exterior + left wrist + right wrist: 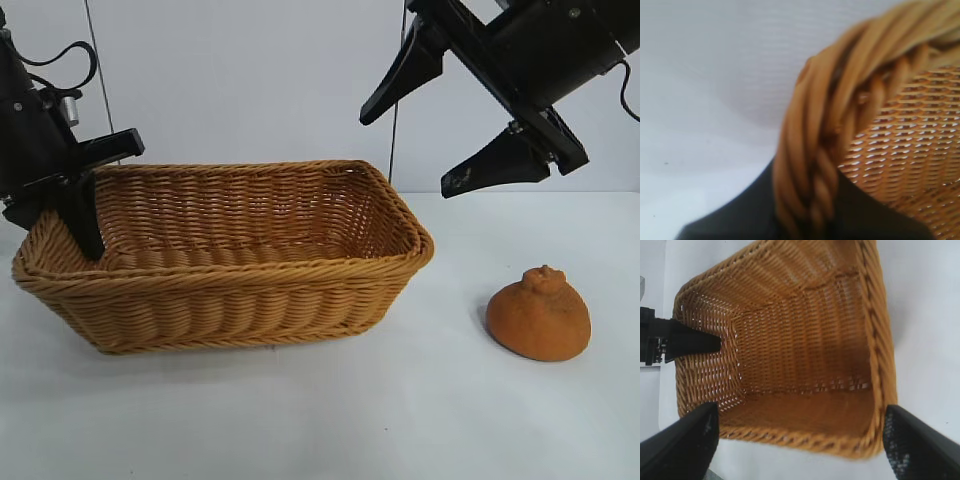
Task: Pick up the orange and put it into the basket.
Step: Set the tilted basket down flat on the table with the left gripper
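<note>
Basket (230, 300) holds nothing; left gripper (85, 225) seemingly pinches its rim; right gripper (420, 125) spread.

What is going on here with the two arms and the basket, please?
The left gripper is clamped on the braided rim at the basket's left end, one of its fingers reaching inside. The right gripper hangs above the basket's right end with fingers spread wide and holding nothing. The orange sits on the table to the right of the basket, not yet picked up.
</note>
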`<state>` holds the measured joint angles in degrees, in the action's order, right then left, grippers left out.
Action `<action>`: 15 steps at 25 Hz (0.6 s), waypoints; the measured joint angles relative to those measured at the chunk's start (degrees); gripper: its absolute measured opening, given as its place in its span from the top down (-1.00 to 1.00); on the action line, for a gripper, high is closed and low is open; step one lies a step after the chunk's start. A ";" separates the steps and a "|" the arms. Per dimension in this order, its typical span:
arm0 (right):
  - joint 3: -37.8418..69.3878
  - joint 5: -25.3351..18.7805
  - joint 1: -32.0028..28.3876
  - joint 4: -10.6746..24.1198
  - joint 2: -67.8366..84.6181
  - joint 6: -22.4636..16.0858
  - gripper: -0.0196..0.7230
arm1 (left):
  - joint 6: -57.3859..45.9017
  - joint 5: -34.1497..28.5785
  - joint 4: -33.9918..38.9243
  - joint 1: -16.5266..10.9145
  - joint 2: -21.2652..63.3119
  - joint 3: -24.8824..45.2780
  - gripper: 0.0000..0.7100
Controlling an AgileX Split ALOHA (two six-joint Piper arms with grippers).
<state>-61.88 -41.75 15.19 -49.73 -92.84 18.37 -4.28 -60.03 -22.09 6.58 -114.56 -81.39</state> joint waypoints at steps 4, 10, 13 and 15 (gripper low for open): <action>0.00 0.00 0.00 0.00 0.00 0.00 -0.70 | 0.78 -0.28 -0.05 0.14 0.00 0.00 0.76; 0.00 0.00 0.00 0.02 0.00 0.00 -0.70 | 1.14 2.19 0.13 3.82 -0.49 0.26 0.76; 0.00 0.00 0.00 0.02 0.00 0.00 -0.70 | 1.19 3.79 -0.45 5.06 -2.88 0.26 0.76; 0.00 0.00 0.00 0.02 0.00 0.00 -0.70 | 1.19 4.44 -0.45 5.18 -5.11 0.26 0.76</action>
<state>-61.88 -41.75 15.19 -49.71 -92.84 18.37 -3.10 -55.59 -22.54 11.77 -119.68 -81.13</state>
